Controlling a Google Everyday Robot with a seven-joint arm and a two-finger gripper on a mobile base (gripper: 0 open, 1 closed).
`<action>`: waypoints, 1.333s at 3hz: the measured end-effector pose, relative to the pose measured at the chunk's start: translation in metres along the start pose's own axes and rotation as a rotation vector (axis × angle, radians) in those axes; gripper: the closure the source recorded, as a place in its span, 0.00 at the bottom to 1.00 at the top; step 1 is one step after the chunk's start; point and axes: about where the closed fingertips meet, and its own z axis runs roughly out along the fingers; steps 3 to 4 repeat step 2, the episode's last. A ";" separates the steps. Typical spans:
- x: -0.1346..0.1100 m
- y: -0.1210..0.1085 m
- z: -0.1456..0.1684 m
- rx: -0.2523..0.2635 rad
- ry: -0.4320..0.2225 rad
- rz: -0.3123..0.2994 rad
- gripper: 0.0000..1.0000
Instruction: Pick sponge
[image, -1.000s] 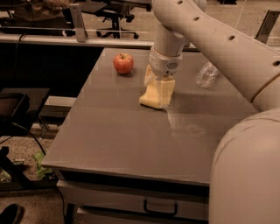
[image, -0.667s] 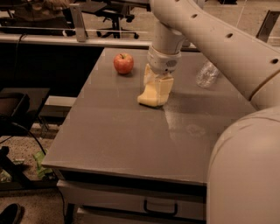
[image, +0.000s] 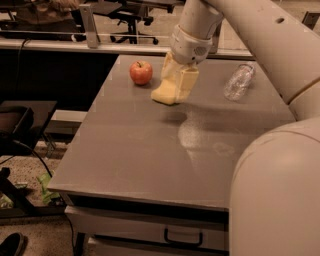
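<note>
Camera view gives us the gripper (image: 176, 91) low over the far half of the grey table (image: 145, 155), its blocky yellowish fingers (image: 188, 80) closed around the sponge (image: 161, 94); the sponge sticks out from between them toward the left, tilted, and seems to hang just above the top, with a soft shadow on the surface below it. We see a red apple (image: 141, 72) just beside it on the left, apart from it; a clear plastic bottle (image: 238, 81) lies on its side well to the right; neither blocks the gripper. We note the sponge is pale yellow foam, thick and matte; the apple is round and glossy; the table top is smooth with a dull sheen; a drawer with a dark handle (image: 183, 240) sits beneath its front edge. The arm (image: 260, 35) is a smooth cream shell; office chairs (image: 131, 15) stand behind the table.
</note>
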 end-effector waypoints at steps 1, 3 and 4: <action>-0.020 -0.022 -0.031 0.088 -0.094 -0.007 1.00; -0.019 -0.030 -0.025 0.112 -0.090 -0.005 1.00; -0.019 -0.030 -0.025 0.112 -0.090 -0.005 1.00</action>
